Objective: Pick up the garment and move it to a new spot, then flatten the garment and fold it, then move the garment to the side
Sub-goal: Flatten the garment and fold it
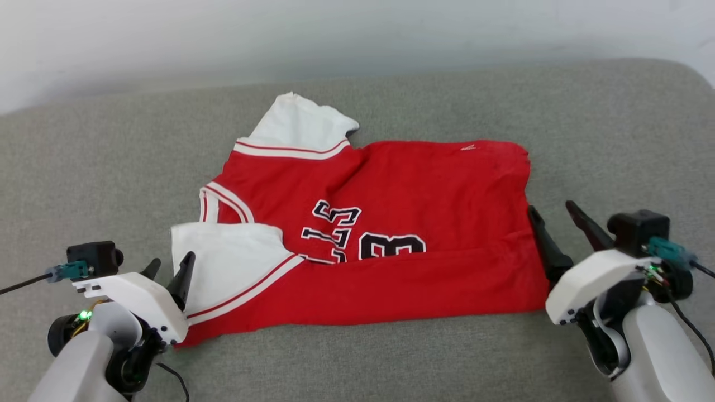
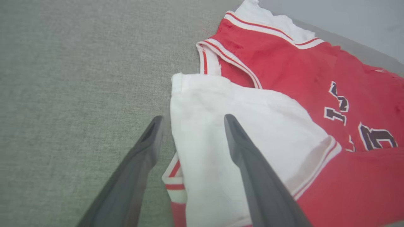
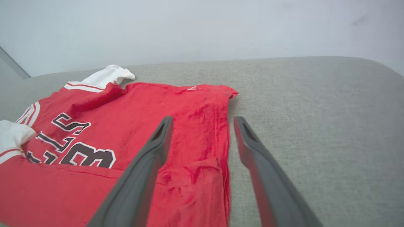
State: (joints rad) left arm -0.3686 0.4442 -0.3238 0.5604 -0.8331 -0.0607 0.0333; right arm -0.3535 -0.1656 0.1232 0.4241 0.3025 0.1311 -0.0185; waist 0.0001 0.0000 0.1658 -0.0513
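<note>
Your garment [image 1: 391,195] lies mid-way across the grey fabric [image 1: 84,167], near edge folded up over its lettering. Your left gripper [image 1: 172,261] is spread astride the white sleeve [image 1: 223,251] edge, and your right gripper [image 1: 550,207] is spread astride the garment's right edge. Grey fabric stretches wide beyond both.

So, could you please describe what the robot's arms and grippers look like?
Both the left gripper and right gripper have two long, tapered dark grey fingers on a white housing, pale grey forearms, a black wrist camera with a teal plug and black cable.
</note>
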